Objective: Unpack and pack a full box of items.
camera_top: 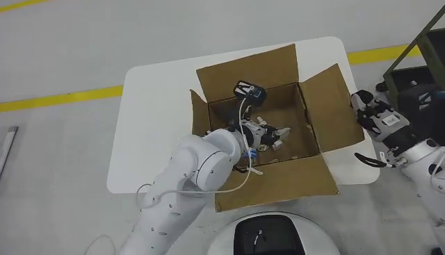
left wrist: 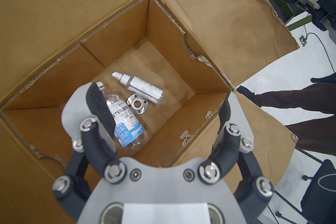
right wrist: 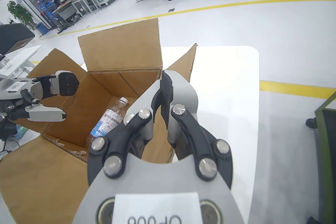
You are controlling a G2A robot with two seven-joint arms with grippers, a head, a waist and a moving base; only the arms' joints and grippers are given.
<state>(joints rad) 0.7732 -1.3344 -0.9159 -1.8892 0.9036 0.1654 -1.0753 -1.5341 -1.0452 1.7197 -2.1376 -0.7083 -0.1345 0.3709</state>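
Lying flat on the floor of the open cardboard box (camera_top: 254,71), a clear bottle (left wrist: 127,125) is noted. Its long axis is level, and its cap end is turned away from the right tool (right wrist: 164,93), toward the far wall. The box is set on the white counter (camera_top: 156,116).

A white spray bottle (left wrist: 143,87) is laid flat just beside the clear bottle, nozzle near that bottle's cap, the two bodies angled apart like a fork. A metal flange (left wrist: 137,104) is lodged between them, close against the spray bottle.

The left tool (left wrist: 160,95) is poised over the box opening, spread wide, nothing gripped. The clear bottle is found below it, partly hidden behind one finger (left wrist: 101,109). The right tool is seen outside the box, by a side flap, pressed together on nothing.
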